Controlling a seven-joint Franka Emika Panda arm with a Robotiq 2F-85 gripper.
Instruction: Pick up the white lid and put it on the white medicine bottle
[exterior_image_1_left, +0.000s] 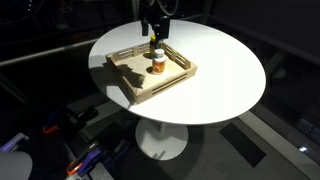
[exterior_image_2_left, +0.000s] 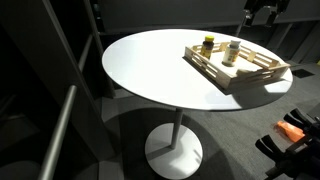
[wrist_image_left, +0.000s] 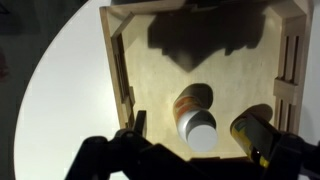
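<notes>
White lid appears seated atop white medicine bottle, upright in wooden tray | dark bottle, yellow cap, just beside | tray on round white surface | tool above tray, jaws spread, empty.

A round white surface on a single pedestal with a disc base carries a pale wooden tray with slotted side walls, set toward one edge. A dark bottle with a yellow cap stands upright inside the tray, close to a side wall. Orange and dark clutter lies on the dim floor, too blurred to identify.
</notes>
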